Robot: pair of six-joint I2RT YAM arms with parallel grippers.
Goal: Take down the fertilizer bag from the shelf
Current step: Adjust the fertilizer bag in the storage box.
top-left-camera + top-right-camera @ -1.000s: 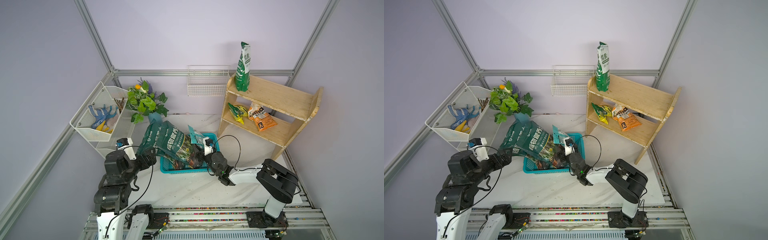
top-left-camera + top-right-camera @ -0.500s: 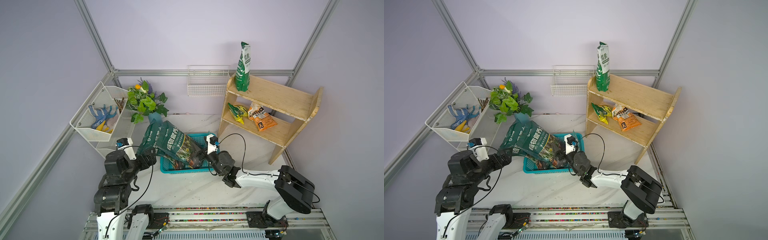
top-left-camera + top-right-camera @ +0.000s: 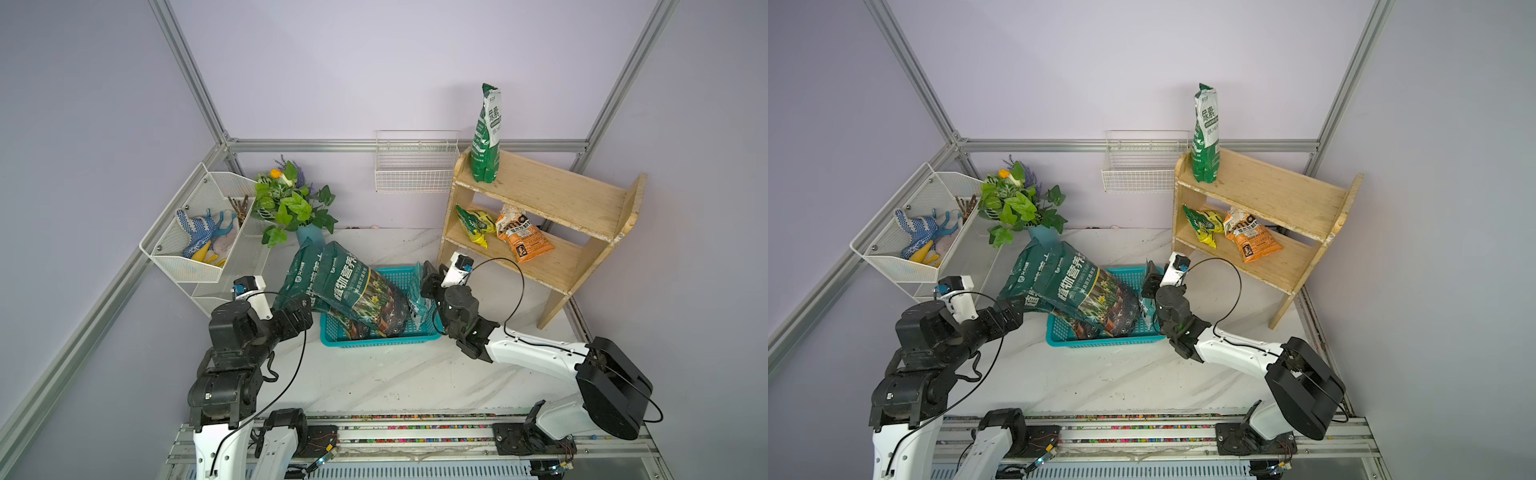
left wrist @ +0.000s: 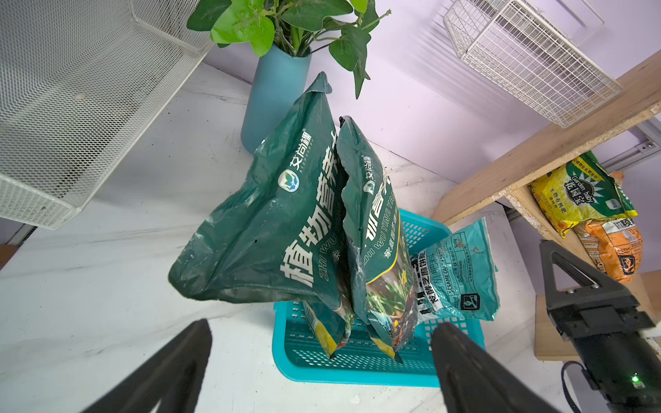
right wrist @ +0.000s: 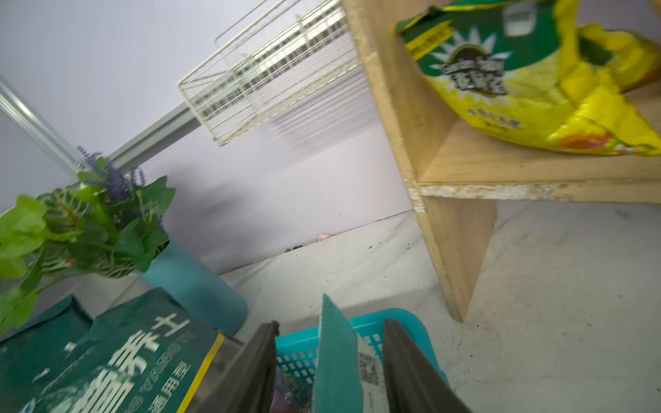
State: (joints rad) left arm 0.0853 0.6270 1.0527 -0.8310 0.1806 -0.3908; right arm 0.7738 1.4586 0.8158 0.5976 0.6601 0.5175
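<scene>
Narrowing your right tool (image 5: 331,325) over teal bag (image 4: 458,271), not clamped; left tool (image 4: 323,323) released; green bag (image 3: 485,137) still atop shelf (image 3: 540,191).

Green bag (image 3: 1205,141) (upright) atop shelf (image 3: 1271,195)

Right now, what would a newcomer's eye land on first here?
Two big dark green bags leaning out of the teal basket at table centre, with the right gripper straddling a small teal pouch beside them, jaws apart. Then the tall green bag standing upright on the top tier of the wooden shelf at the back right.
</scene>
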